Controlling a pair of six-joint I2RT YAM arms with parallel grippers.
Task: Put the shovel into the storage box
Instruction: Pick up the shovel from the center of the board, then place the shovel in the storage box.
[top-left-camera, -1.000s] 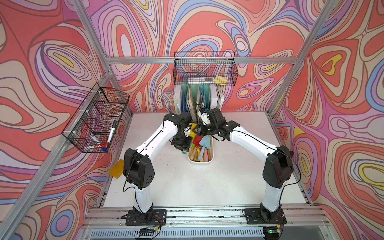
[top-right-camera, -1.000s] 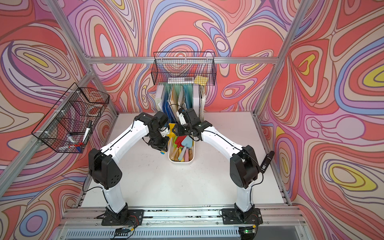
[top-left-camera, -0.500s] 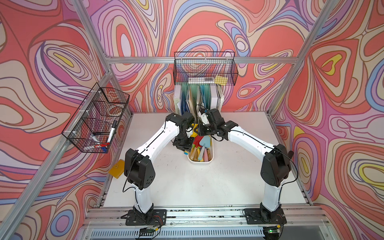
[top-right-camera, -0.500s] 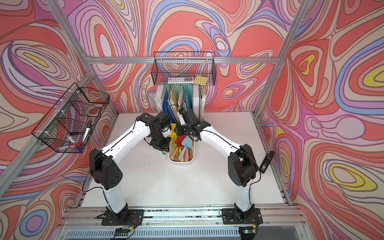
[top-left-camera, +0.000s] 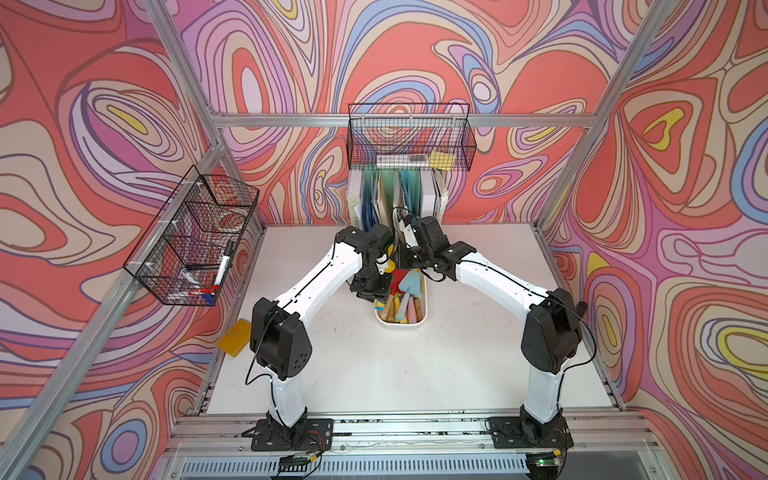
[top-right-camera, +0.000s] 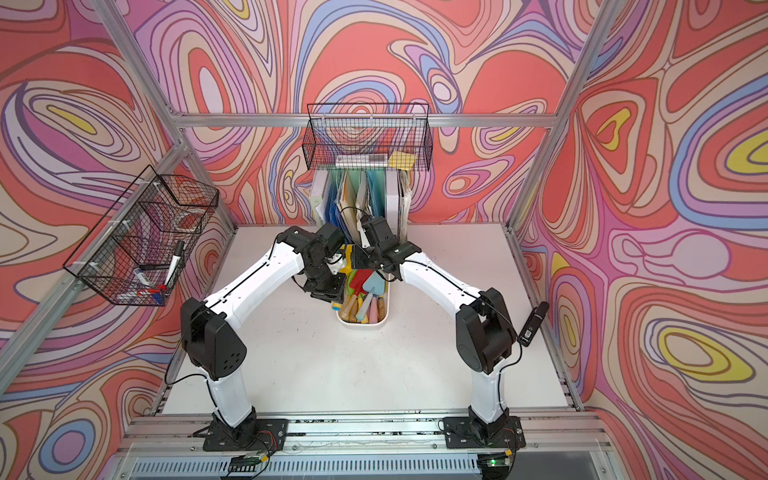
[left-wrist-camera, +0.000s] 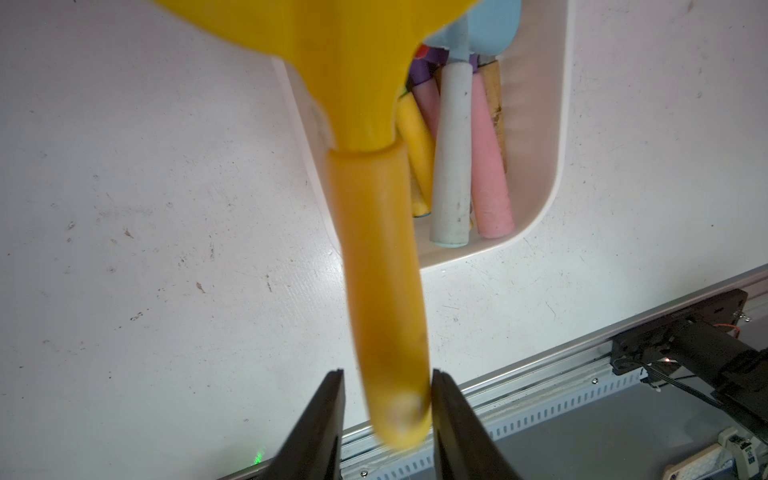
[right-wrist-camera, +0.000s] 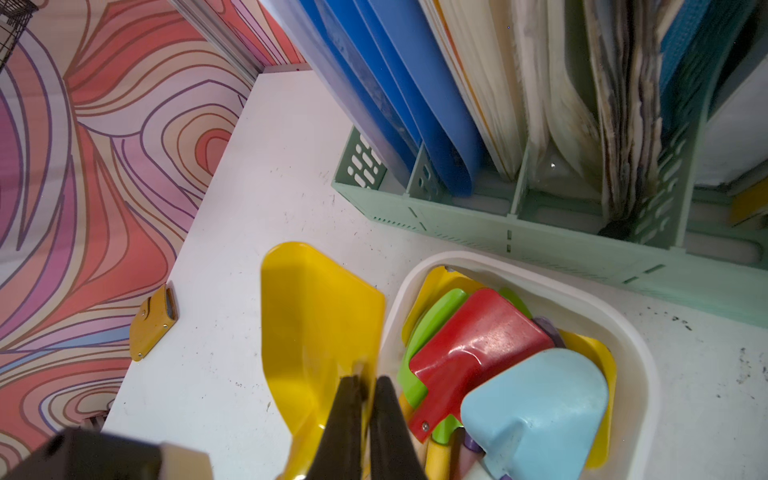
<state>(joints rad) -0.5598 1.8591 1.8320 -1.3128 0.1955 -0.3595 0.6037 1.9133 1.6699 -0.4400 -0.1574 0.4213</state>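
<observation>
Top views: the storage box (top-left-camera: 400, 325) is crowded by toy shovels (top-left-camera: 411, 283).
Left wrist view: the yellow shovel (left-wrist-camera: 376, 266) is flanked at its handle by the parted jaws of the left gripper (left-wrist-camera: 386, 374).
Right wrist view: its blade, just outside the box, is clamped by the closed jaws of the right gripper (right-wrist-camera: 368, 380); a file holder (right-wrist-camera: 540, 245) is seen behind.

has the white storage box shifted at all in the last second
No. In a top view the white storage box keeps its spot, lined up under the black wire basket on the back wall just as before.
</observation>
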